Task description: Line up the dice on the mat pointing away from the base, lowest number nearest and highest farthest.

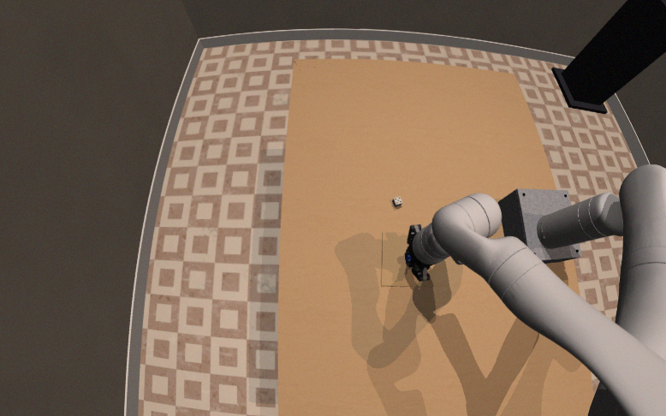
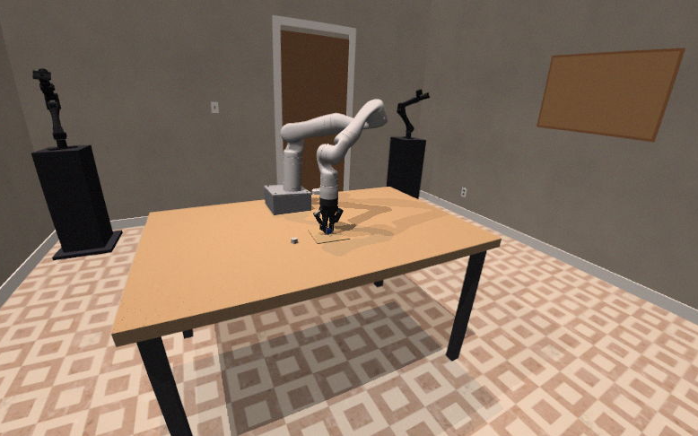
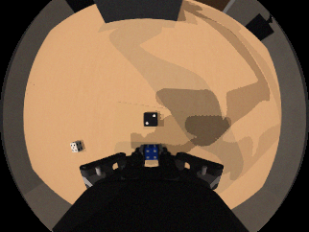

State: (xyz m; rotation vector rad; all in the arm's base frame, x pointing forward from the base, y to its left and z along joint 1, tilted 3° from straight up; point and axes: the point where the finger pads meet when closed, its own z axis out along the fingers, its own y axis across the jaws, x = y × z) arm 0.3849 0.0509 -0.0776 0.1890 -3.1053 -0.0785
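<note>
From my station I read the dice by their pips: the black die (image 3: 151, 119) shows two on top, and the white die (image 1: 396, 202) (image 2: 293, 240) (image 3: 76, 146) shows five. The blue die (image 1: 408, 257) (image 2: 328, 231) (image 3: 152, 152) has pale pips facing up in the wrist view, too small for me to count with confidence.

My gripper (image 1: 408, 256) (image 2: 328, 231) (image 3: 151, 150) is closed on the blue die, one fingertip at each side. It points down, low over the mat (image 1: 382, 258) (image 2: 332, 240), a thin outline almost the colour of the table (image 1: 346, 129) (image 2: 222, 260) (image 3: 62, 86). I cannot tell whether the blue die touches the mat.

The arm (image 1: 526, 274) (image 2: 335, 152) rises from its grey base (image 1: 524, 195) (image 2: 286, 203) (image 3: 139, 10), bends at a high elbow to the right in the exterior view, and drops its wrist nearly upright.

Seen from that side, the black die sits on the far side of the blue one, toward the base and apart from it. The white die rests on the table, left of the mat.
</note>
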